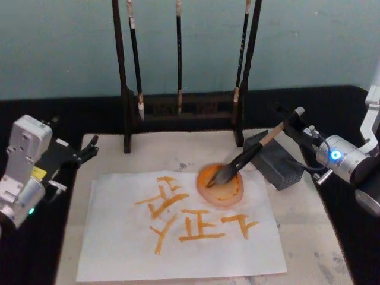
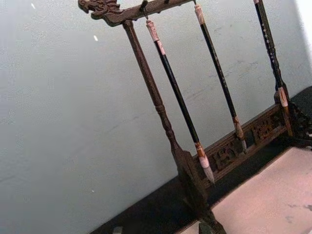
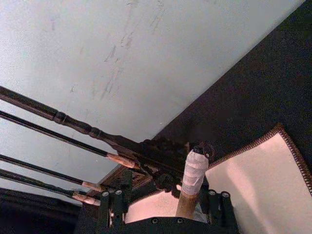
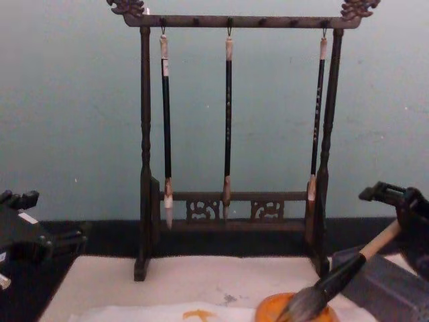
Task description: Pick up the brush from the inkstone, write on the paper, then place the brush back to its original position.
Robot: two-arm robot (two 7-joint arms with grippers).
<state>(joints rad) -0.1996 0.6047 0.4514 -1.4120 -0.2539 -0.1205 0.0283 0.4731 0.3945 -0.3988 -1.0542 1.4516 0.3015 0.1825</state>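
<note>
Right gripper (image 1: 292,122) stands at 2 o'clock of the mat, jaws spread to either side of the upper handle of the brush (image 1: 249,155). The right wrist view shows mat between the handle and one finger, so read it as straddling the handle, not clamping it.

Brush: it lies slanted, with the taped end (image 3: 195,170) high toward 2 o'clock. The bristles (image 1: 218,176) are low toward 8 o'clock, resting in the orange dish (image 1: 235,197). Its black section appears to lean on the far left end of the inkstone (image 1: 279,167).

Handling, as a judgement: the brush is light and stiff along the round wooden handle, which looks smooth and may roll or pivot between flat pads. The head is soft, loaded with orange wash, and likely to drip, or to splay under pressure. Take hold on the pale wood just below the tape, square to the shaft. Close firmly, since the long shaft gives the wet head leverage.

Surroundings: the dish overlaps the 1 o'clock edge of the paper (image 1: 119,249), which already bears orange characters. The sheet lies on the cream mat (image 1: 312,237). The rack (image 1: 127,119) with three thin brushes (image 1: 178,59) stands at 12 o'clock, close behind your likely lift path. Left gripper (image 1: 88,150) is parked at the mat's 10 o'clock corner.
</note>
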